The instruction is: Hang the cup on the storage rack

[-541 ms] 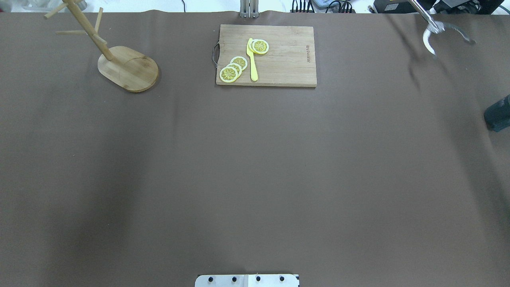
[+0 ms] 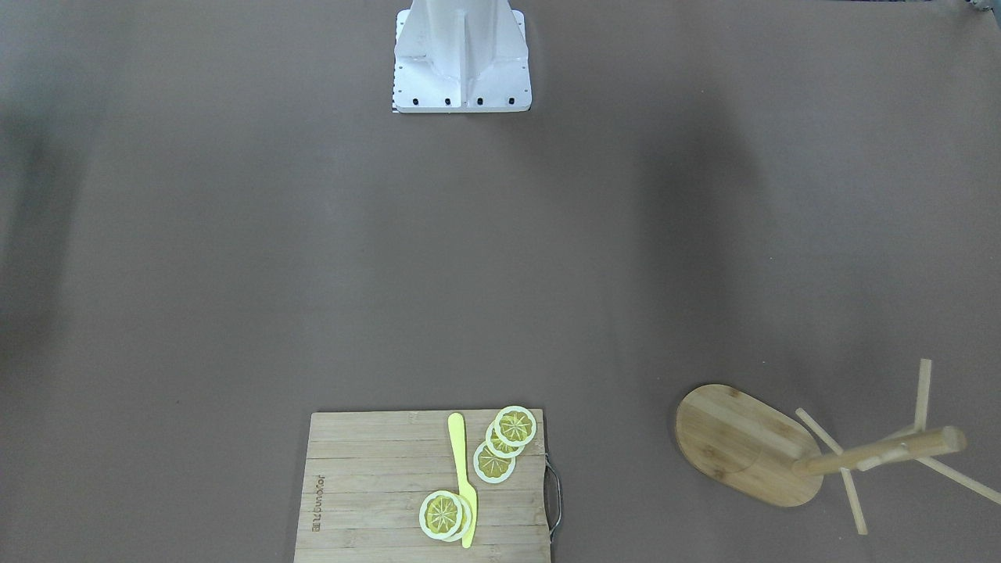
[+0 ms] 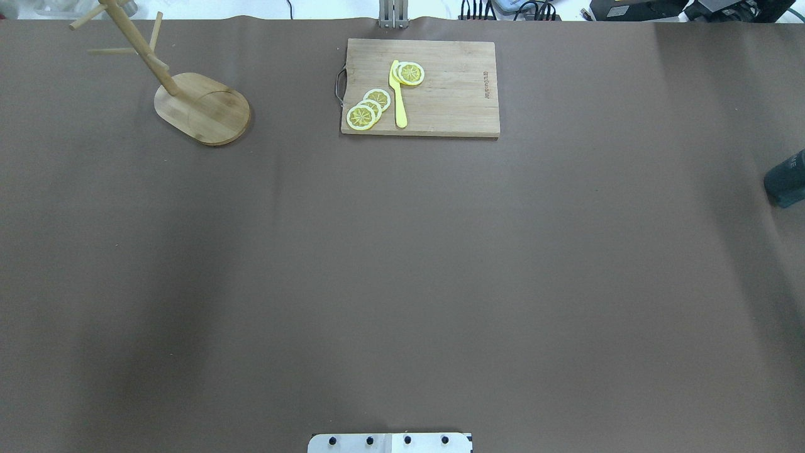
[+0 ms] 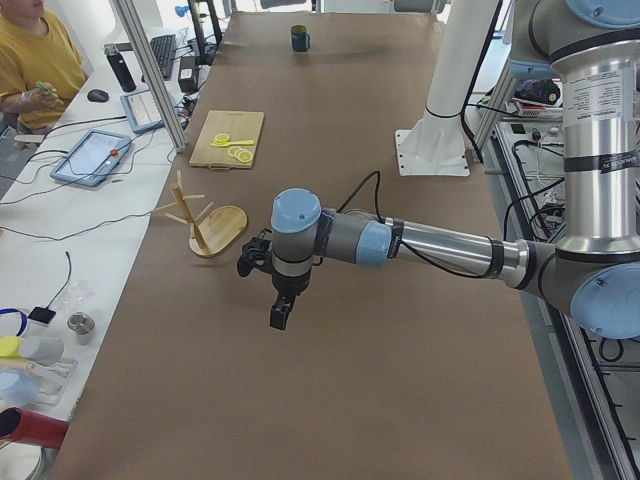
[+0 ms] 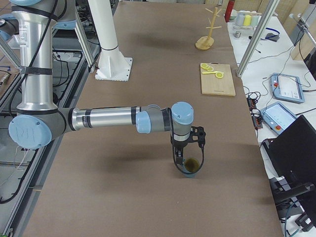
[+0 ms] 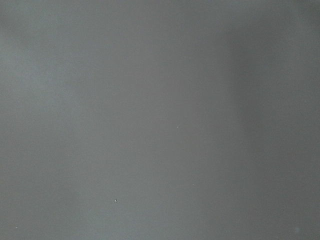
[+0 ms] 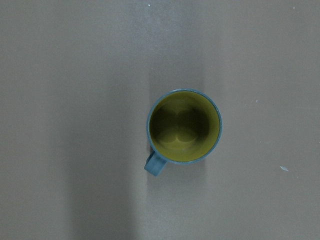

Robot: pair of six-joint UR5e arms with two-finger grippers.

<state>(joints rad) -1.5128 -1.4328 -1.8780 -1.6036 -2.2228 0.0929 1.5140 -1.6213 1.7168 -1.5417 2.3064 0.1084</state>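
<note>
The slate-blue cup (image 7: 184,126) stands upright on the brown table, olive inside, with its handle (image 7: 156,164) toward the lower left of the right wrist view. It also shows at the right edge of the overhead view (image 3: 786,182). In the exterior right view my right gripper (image 5: 188,162) hangs straight over the cup (image 5: 192,166); I cannot tell whether it is open or shut. The bamboo storage rack (image 3: 201,107) stands at the table's far left with bare pegs. My left gripper (image 4: 279,316) hangs over bare table beside the rack (image 4: 205,225); I cannot tell its state.
A wooden cutting board (image 3: 420,88) with lemon slices (image 3: 368,108) and a yellow knife (image 3: 398,94) lies at the far middle of the table. The robot's white base (image 2: 461,59) stands at the near edge. An operator (image 4: 35,60) sits beyond the table's far side.
A blurred metal object at the far right corner of the overhead view has gone out of sight. The cup, rack and board have not moved.
</note>
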